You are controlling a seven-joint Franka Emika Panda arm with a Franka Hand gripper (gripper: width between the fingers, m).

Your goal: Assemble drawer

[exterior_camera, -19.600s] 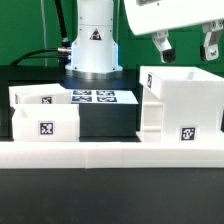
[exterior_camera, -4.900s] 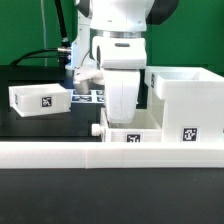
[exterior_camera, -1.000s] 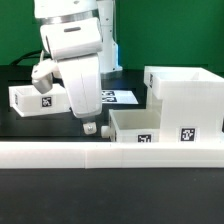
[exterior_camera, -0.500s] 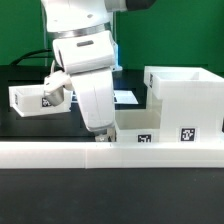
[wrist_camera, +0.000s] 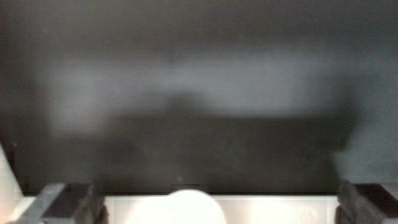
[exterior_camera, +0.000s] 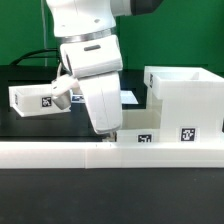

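The white cube housing [exterior_camera: 186, 100] stands at the exterior view's right. One small tray [exterior_camera: 150, 129] with a tag lies against its open side, just behind the rail. My gripper [exterior_camera: 106, 129] hangs low at that tray's knob end. In the wrist view the gripper [wrist_camera: 217, 206] is open, its dark fingers [wrist_camera: 71, 204] far apart on either side of the tray's white knob [wrist_camera: 192, 205], not touching it. The second tray [exterior_camera: 38, 98] lies apart at the exterior view's left, partly behind my hand.
The long low white rail [exterior_camera: 60, 156] runs across the front of the table. A corner of the marker board [exterior_camera: 130, 97] shows behind my arm. The robot base is hidden behind the arm.
My gripper has moved toward the exterior view's left and come down at the knob end of the tray beside the housing. That tray has moved there from the front left; the other tray and housing have not moved.
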